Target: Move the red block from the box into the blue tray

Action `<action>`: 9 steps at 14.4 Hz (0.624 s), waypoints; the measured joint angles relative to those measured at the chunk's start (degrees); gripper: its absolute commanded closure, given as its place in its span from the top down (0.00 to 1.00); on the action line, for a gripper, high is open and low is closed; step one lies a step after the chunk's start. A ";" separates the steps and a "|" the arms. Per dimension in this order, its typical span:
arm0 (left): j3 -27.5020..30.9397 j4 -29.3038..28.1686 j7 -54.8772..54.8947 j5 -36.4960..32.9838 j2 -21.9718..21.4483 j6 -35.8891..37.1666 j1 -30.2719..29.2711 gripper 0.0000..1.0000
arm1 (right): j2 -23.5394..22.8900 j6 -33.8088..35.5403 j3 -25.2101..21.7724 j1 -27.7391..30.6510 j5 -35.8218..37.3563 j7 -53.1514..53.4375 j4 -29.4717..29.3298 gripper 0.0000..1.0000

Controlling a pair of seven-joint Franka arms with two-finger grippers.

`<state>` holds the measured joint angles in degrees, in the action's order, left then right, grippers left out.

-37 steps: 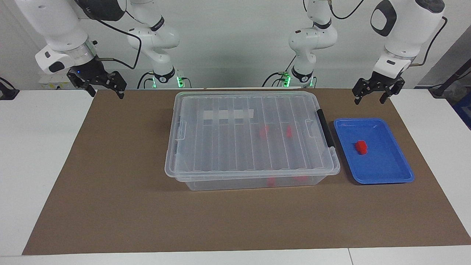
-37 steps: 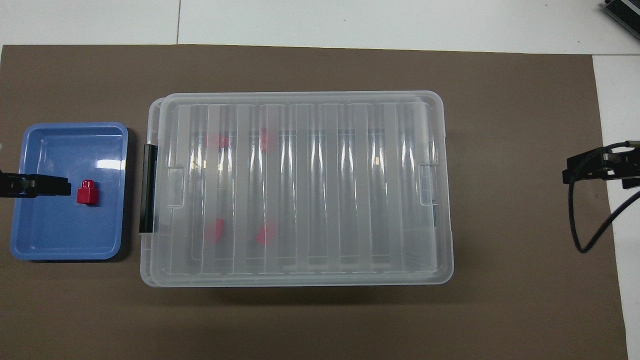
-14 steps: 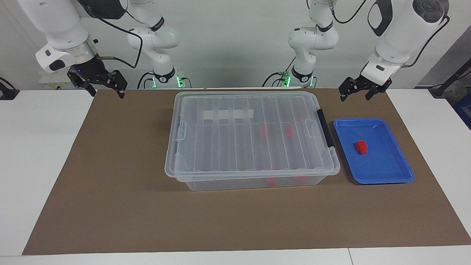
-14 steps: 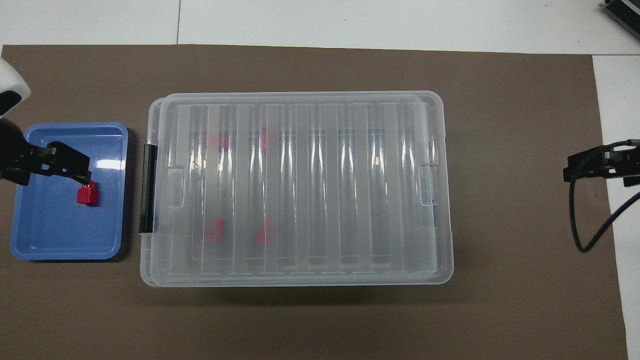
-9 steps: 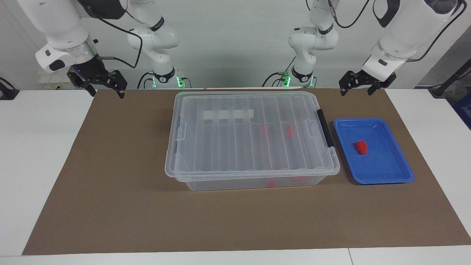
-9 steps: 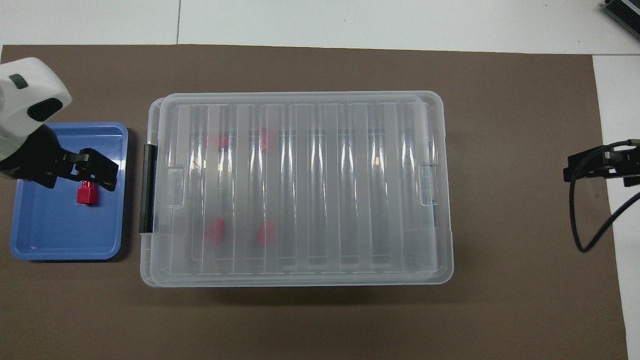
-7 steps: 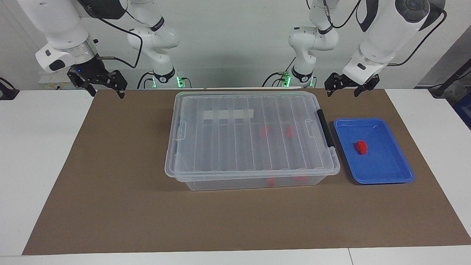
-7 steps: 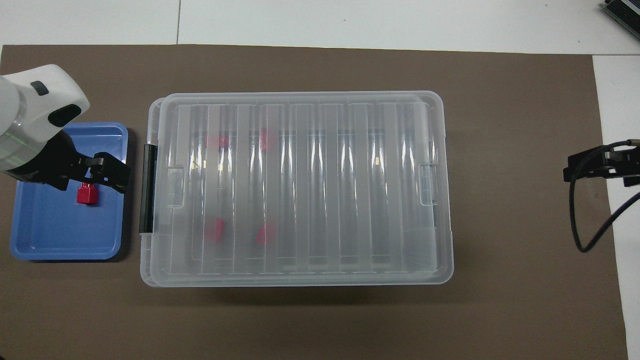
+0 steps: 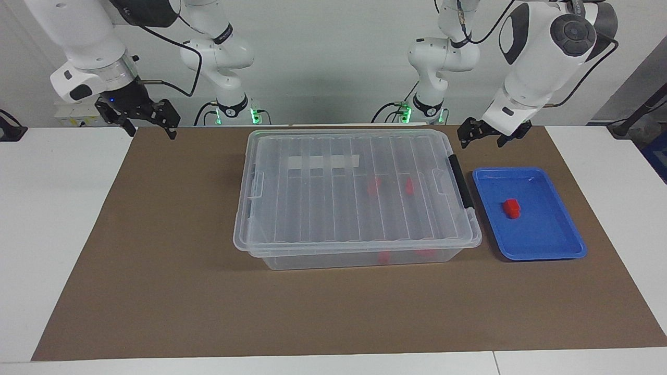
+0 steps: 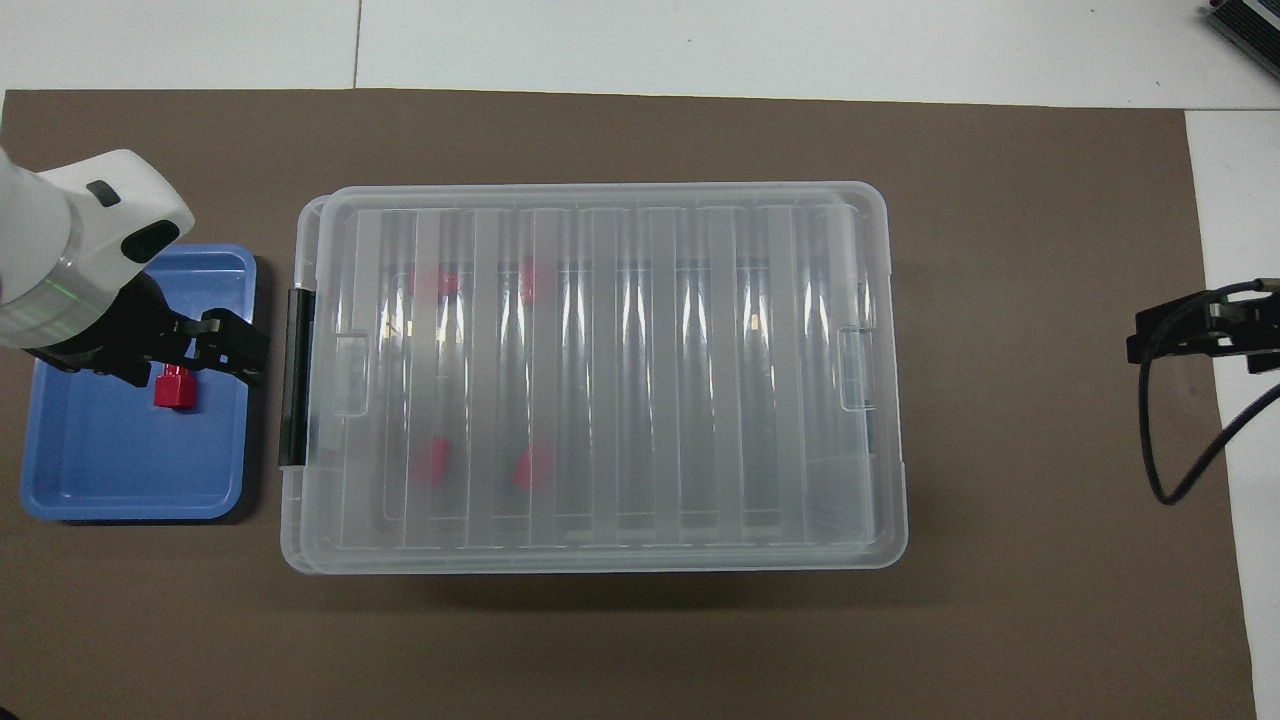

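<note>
The box (image 9: 354, 187) (image 10: 600, 370) stands mid-mat with its ribbed clear lid on. Through the lid, four red blocks (image 9: 373, 186) (image 9: 409, 186) show blurred. Beside the box, toward the left arm's end, lies the blue tray (image 9: 542, 255) (image 10: 130, 510) with one red block (image 9: 511, 208) (image 10: 172, 390) resting in it. My left gripper (image 9: 480, 141) (image 10: 190, 365) hangs open and empty in the air, over the mat by the box's latch corner. From overhead it covers part of the tray. My right gripper (image 9: 151, 131) (image 10: 1200, 335) waits open over the mat's edge at the right arm's end.
A black latch handle (image 9: 461, 179) (image 10: 297, 375) sits on the box's side facing the tray. A brown mat (image 9: 156, 291) covers the white table (image 9: 52, 208). A black cable (image 10: 1175, 440) loops under the right gripper. A grey device (image 10: 1245, 30) lies at the table's corner.
My left gripper has swung from past the tray's outer side to the box's latch corner. The right arm, box, tray and blocks have not moved.
</note>
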<state>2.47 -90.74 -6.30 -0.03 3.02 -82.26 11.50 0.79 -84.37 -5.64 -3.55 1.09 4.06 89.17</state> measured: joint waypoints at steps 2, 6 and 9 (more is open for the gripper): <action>-0.70 0.02 0.00 0.00 0.00 -0.25 -1.50 1.00 | 0.00 0.00 -0.03 0.02 0.00 0.00 0.00 1.00; -1.91 0.15 -0.09 0.00 -0.13 -1.03 -1.84 1.00 | 0.00 0.00 -0.05 0.03 0.00 0.00 0.00 1.00; -1.84 0.33 -0.11 0.00 -0.22 -1.60 -2.25 1.00 | 0.00 0.00 -0.16 0.05 0.00 0.00 0.01 1.00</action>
<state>0.63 -90.41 -6.42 -0.03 2.79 -83.86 9.25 0.79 -84.37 -5.81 -3.50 1.09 4.06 89.18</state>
